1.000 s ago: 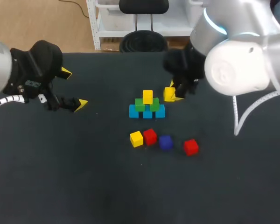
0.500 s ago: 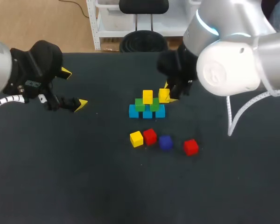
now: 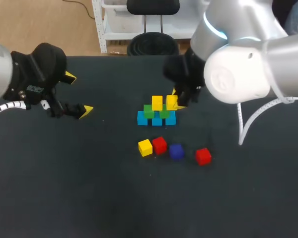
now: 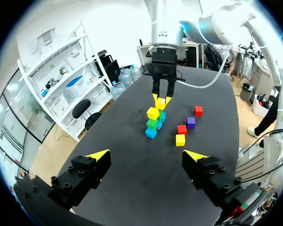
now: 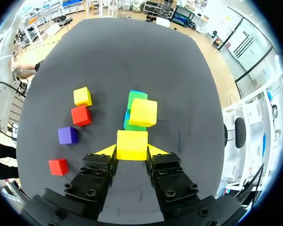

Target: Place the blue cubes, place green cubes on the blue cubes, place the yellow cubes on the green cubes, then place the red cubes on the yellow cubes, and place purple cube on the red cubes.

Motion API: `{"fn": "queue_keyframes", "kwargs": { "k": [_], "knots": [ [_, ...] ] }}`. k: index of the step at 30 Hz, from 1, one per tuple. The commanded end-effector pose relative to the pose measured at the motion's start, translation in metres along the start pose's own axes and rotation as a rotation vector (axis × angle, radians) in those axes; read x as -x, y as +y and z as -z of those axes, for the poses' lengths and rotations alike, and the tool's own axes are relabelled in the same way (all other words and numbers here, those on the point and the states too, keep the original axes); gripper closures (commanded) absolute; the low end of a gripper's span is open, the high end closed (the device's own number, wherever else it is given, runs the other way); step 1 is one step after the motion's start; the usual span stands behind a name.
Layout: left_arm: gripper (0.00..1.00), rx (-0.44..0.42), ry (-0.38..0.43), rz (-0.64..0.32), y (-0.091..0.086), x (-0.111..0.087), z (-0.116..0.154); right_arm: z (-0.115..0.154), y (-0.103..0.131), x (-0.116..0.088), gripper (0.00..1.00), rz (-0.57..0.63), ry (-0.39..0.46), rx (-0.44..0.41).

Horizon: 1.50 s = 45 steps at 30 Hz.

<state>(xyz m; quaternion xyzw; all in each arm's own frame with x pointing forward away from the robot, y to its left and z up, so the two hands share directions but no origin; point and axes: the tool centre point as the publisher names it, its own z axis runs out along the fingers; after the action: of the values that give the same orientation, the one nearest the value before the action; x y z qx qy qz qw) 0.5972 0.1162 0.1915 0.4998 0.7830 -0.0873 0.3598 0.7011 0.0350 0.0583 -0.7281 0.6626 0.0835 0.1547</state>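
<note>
Across the black cloth-covered table (image 3: pixel 89 198), the big silver-white right arm (image 3: pixel 238 69) is reaching in from the far right, and the left arm with its black wrist (image 3: pixel 20 79) is waiting at the far left. The right gripper (image 5: pixel 132 149) is clamping a yellow wooden cube (image 5: pixel 132 145) between both yellow-tipped fingers, which are standing just a cube's width apart. That cube is hanging over the right side of the small pyramid at the table's middle; whether it is already resting there is unclear. The left gripper (image 4: pixel 146 155) is holding nothing, and its fingers are spreading wide, well to the left of the blocks.

The pyramid is standing as a row of blue cubes (image 3: pixel 156 120) carrying two green cubes (image 3: pixel 149 112), and a second yellow cube (image 3: pixel 157 102) is sitting on the greens, just left of the held one. Nearer, four loose blocks are lying in a rough line: a third yellow cube (image 3: pixel 145 147) touching a red cube (image 3: pixel 159 145), then a purple cube (image 3: pixel 176 151), and another red cube (image 3: pixel 203 155) lying apart at the right.
</note>
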Motion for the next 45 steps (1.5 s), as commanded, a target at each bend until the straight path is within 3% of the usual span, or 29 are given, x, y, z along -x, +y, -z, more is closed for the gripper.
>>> {"fn": "queue_keyframes", "kwargs": {
  "k": [1,45],
  "knots": [
    [0.00,-0.002,-0.004,-0.002,0.0009,-0.0011,-0.0001,-0.0042,-0.0038,0.0022,1.00,0.000,0.003,0.003],
    [0.00,-0.002,-0.004,-0.002,0.0009,-0.0011,-0.0001,-0.0062,-0.0113,0.0040,1.00,0.010,0.072,0.002]
  ]
}}
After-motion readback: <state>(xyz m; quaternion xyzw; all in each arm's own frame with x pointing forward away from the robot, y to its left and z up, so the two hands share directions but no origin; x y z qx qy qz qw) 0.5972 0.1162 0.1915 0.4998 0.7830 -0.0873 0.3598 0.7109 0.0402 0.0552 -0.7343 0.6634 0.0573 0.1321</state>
